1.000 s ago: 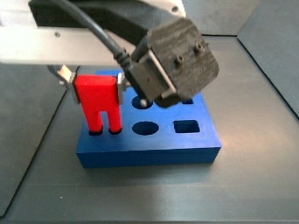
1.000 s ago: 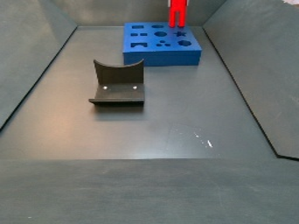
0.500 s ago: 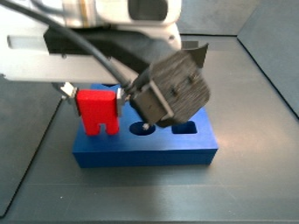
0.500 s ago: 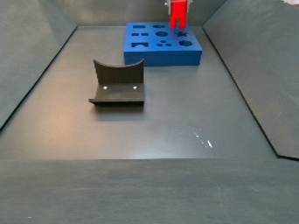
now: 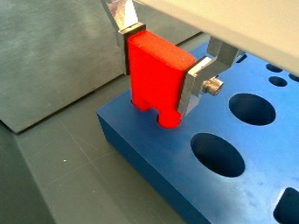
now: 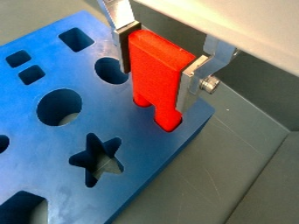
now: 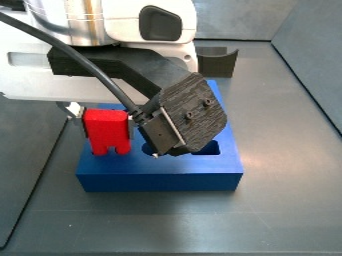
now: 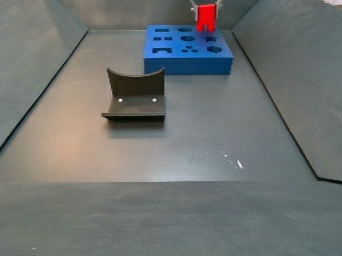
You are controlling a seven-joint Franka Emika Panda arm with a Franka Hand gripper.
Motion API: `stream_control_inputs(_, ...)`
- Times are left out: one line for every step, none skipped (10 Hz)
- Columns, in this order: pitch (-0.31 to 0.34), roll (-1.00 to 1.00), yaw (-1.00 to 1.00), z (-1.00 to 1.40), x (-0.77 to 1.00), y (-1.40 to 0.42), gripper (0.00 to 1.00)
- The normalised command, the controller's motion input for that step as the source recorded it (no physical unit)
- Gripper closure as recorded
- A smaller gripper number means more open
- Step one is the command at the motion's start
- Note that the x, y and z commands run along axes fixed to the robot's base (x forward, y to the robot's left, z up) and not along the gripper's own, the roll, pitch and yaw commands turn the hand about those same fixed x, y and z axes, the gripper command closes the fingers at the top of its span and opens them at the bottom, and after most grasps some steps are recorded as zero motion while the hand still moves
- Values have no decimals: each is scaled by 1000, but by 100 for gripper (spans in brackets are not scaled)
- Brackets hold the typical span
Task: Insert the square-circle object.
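the pincer (image 5: pixel 163 61) pinches the red block (image 5: pixel 156 77) upright at a corner of the blue board (image 6: pixel 47 149), legs partly sunk in its holes. this looks like the insertion step; next, i judge, a straight push down to seat it.

Lighting was soft and even, kinda dim on the grey floor (image 8: pixel 174 150), with a small glare spot there. Side views were low-res and blurry; wrist views sharper, shadows faint.

A robot test cell: grey walled floor (image 8: pixel 187 190), gripper (image 5: pixel 163 63) over blue board (image 8: pixel 187 52).
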Motion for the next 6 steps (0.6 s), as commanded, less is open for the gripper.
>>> stream_control_inputs(-4, 0, -1000, -949, 0, 0, 100)
stream_control_inputs(0, 0, -1000, -991, 0, 0, 100)
stream_control_inputs(-24, -51, -254, -806, 0, 66, 100)
stream_control_inputs(-209, -91, 0, -300, -57, 0, 100)
stream_control_inputs(-321, -114, 0, -560, -126, 0, 100)
stream_control_inputs(-331, -130, 0, -534, -106, 0, 100)
